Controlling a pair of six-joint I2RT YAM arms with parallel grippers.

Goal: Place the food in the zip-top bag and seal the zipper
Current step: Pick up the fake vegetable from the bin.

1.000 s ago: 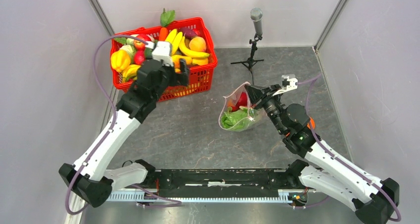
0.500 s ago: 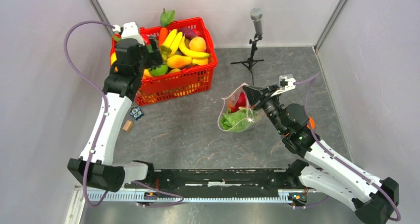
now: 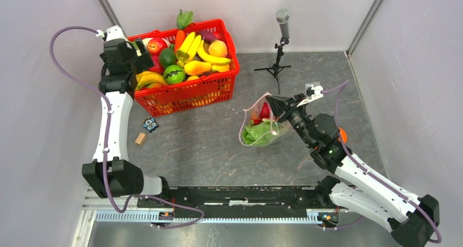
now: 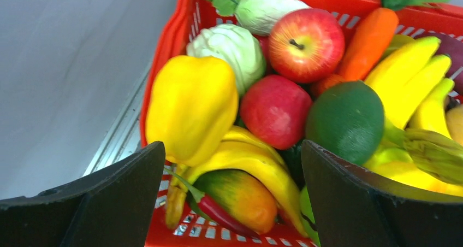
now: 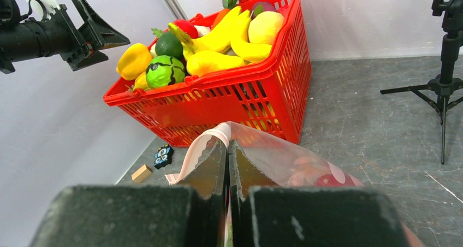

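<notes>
The clear zip-top bag (image 3: 262, 129) lies on the table with its mouth lifted. My right gripper (image 3: 271, 100) is shut on the bag's upper edge, and the pink zipper (image 5: 197, 148) strip curls away from the gripper (image 5: 227, 144) to the left. Inside the bag are a green cabbage (image 3: 255, 133) and something red. My left gripper (image 4: 232, 154) is open and empty, hovering over the left end of the basket, above a yellow bell pepper (image 4: 191, 107) and bananas. From above, this gripper (image 3: 143, 49) is at the basket's left rim.
The red mesh basket (image 3: 188, 95) at the back left is heaped with toy fruit. A microphone on a small tripod (image 3: 280, 45) stands behind the bag. A wooden block (image 3: 141, 139) and a small blue toy (image 3: 149, 124) lie before the basket. Something small and orange (image 3: 342, 134) peeks from behind the right arm.
My left arm has swung left from the basket's front middle to its left end, gripper still open. The right gripper has drawn the bag's edge slightly left.
</notes>
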